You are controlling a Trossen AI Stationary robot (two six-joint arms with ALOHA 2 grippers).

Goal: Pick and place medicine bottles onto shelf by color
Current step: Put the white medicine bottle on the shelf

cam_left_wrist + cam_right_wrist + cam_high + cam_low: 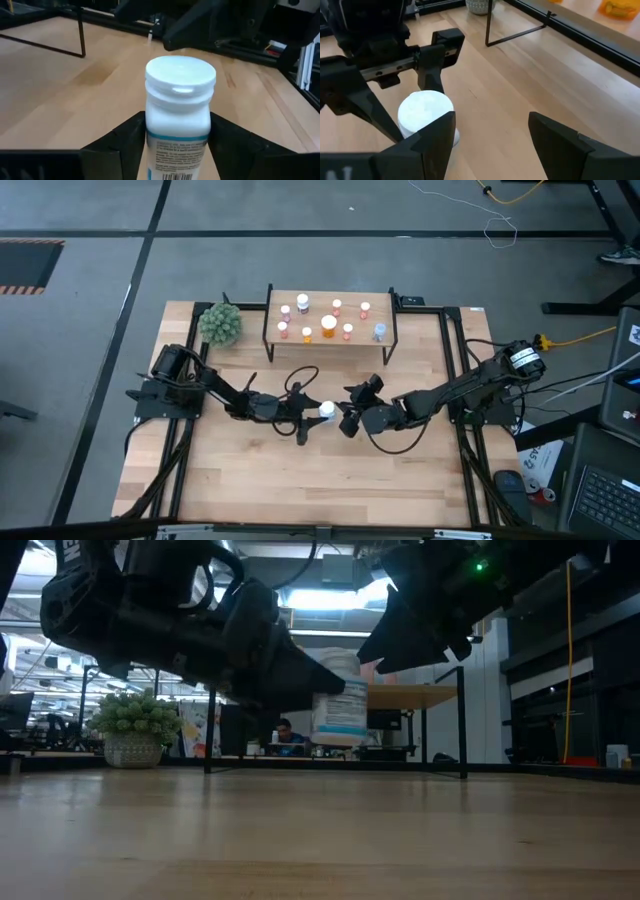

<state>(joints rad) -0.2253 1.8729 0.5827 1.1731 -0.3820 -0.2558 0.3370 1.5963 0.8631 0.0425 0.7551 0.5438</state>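
Left gripper (175, 145): fingers on either side of a white bottle (178, 110), close against its body; they are holding it clear of the table.
White bottle, pose: upright, long axis vertical, white cap on top, printed label with a blue band round the body. In the low view the white bottle (341, 700) hangs above the tabletop with a clear gap beneath it.
White bottle, place: mid-table in the high view (326, 410), between the two grippers and in front of the shelf (390, 327).
Right gripper (490, 142): jaws spread wide and holding nothing, right next to the bottle's cap (426, 112), facing the left arm head on. From above the right gripper (347, 418) sits just to the bottle's right.
Shelf: light-wood board on a black frame at the table's (330, 480) far side, carrying several orange bottles (328, 328), a white one (302, 302) and a pale blue one (379, 332), all standing cap-up.
Plant: green spiky ball (220, 324) in a pot just off the shelf's left end.
Open room: bare wood across the whole near half of the table; a free strip also between the grippers and the shelf legs.
Edges: black rails run along both table sides, each arm base seated on its own side.
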